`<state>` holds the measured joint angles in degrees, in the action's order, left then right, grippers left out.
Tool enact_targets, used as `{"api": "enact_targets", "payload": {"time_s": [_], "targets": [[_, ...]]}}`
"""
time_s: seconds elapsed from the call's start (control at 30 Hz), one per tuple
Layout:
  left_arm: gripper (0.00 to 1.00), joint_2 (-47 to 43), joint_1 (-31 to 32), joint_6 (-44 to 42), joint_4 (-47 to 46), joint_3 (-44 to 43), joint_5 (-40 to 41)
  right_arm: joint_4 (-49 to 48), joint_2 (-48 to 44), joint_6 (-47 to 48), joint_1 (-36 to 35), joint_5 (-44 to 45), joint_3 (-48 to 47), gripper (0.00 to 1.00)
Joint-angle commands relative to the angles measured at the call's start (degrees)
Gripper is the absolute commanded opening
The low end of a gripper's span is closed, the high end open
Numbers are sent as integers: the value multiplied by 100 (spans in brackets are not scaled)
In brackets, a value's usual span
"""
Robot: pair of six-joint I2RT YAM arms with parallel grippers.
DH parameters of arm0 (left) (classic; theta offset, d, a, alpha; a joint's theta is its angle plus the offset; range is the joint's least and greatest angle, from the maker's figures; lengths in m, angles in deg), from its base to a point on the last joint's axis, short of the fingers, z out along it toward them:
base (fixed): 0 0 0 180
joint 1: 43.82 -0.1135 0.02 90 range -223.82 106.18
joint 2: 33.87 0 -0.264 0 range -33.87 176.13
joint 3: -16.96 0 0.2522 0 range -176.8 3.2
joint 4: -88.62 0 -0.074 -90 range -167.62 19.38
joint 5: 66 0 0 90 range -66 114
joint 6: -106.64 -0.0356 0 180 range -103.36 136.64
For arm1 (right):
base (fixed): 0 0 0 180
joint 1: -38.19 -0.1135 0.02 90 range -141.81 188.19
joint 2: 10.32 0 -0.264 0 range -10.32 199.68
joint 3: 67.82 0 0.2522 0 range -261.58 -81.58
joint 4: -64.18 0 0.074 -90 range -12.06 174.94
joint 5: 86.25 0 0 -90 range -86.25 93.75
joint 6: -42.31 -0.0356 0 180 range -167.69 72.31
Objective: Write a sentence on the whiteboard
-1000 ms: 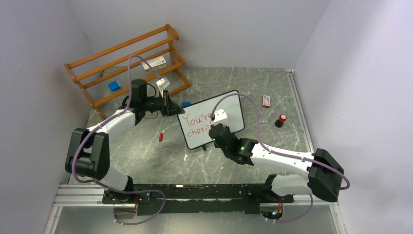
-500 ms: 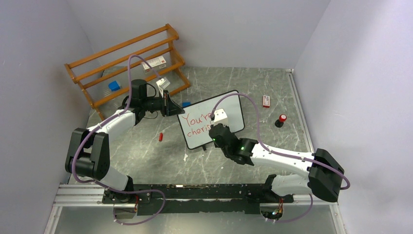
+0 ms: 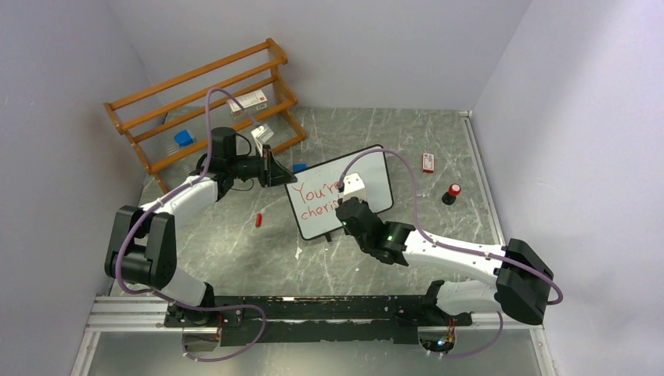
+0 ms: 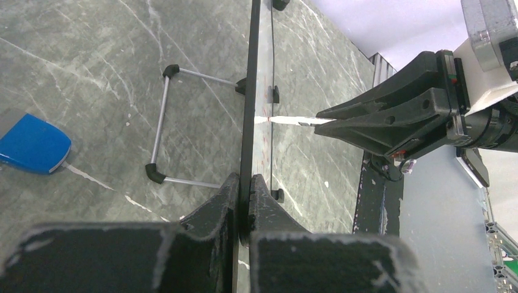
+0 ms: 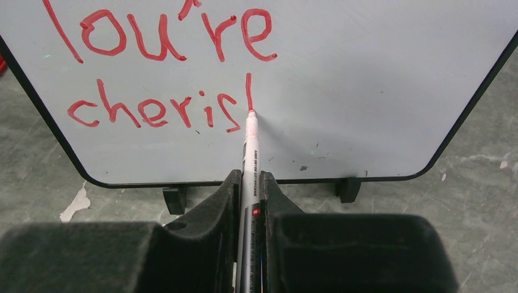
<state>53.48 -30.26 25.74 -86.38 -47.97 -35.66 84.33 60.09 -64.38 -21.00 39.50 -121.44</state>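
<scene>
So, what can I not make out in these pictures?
Top view: the right arm covers the end of the sentence and the marker.
Right wrist view: the picture edge cuts off the top of the whiteboard and part of the "Y".
Left wrist view: the whiteboard stands edge-on, writing unreadable.

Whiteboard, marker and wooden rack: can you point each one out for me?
whiteboard [image 5: 379, 91]: right wrist view, bare white surface.
marker [image 5: 250, 152]: right wrist view, white barrel.
wooden rack [image 3: 196, 73]: top external view, top rail.

High rear view over table, wrist views close on whiteboard, left edge-on, right face-on
</scene>
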Motion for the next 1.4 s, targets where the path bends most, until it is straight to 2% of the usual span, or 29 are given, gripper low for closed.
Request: {"api": "enact_targets", "payload": {"time_s": [0.0, 1.37], "targets": [[5, 329, 133, -454, 595, 134, 463, -322, 12, 33, 100, 229, -158, 0], [5, 340, 138, -531, 716, 86, 543, 159, -407, -318, 242, 17, 225, 0]]}}
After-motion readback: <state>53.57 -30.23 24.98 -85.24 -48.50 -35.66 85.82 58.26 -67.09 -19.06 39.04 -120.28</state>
